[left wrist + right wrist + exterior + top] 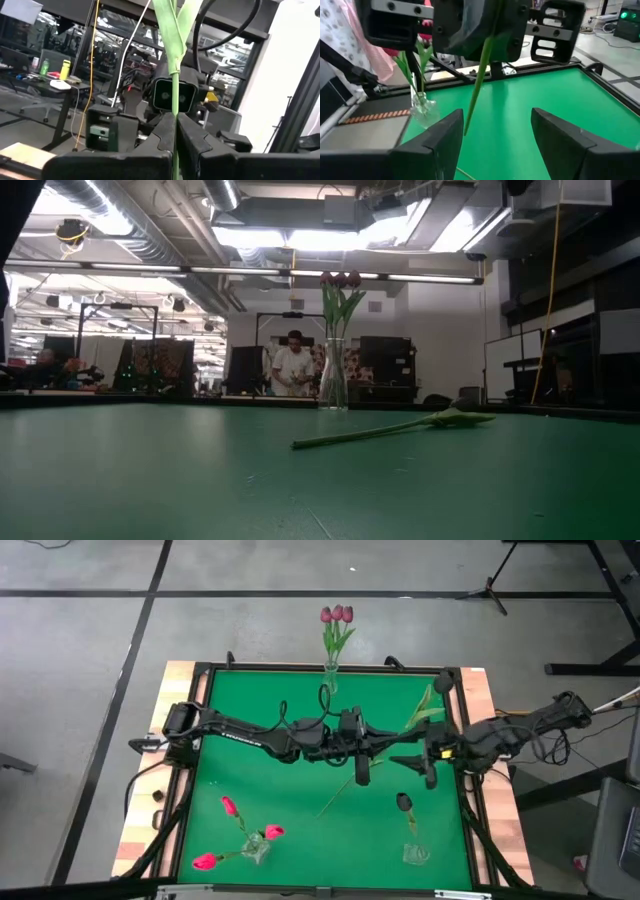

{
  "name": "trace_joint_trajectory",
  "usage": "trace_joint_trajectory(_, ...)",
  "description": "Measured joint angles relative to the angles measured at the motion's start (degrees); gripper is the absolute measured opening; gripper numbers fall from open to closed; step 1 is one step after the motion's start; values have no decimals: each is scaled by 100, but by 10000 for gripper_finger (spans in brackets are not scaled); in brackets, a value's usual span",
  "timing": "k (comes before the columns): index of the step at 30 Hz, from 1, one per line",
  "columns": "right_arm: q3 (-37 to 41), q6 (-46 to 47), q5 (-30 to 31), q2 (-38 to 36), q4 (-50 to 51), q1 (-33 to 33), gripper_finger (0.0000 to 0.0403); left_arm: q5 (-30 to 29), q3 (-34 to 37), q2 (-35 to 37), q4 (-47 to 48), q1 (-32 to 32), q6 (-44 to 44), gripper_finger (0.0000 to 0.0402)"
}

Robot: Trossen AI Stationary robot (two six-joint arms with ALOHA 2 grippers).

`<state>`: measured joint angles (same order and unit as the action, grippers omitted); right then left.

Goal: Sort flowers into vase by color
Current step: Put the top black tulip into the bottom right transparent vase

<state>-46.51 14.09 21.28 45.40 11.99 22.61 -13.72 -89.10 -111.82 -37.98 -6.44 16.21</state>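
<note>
Green stem [173, 75] is clamped in our left end effector [362, 768] above the middle of the table [300, 700], probably for handover. Our right end effector [424, 769], released, faces it just right, and the far vase [330, 678] holds purple flowers [336, 614].

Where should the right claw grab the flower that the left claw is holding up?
Probably the bare stem hanging below the left claw, coming in level from the right claw side. That part is thin, straight and leafless, and the open right claw faces it. The leaves sit beyond the left claw.
</note>
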Motion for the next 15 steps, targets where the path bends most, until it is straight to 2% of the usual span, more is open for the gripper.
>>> trace_joint_trajectory(4,1,-106,-304,147,-192,-219,234,-9,0,-10,1,-21,-28,1)
trace_joint_trajectory(15,1,-241,-426,180,-522,-356,234,-11,0,-10,121,-94,-284,1)
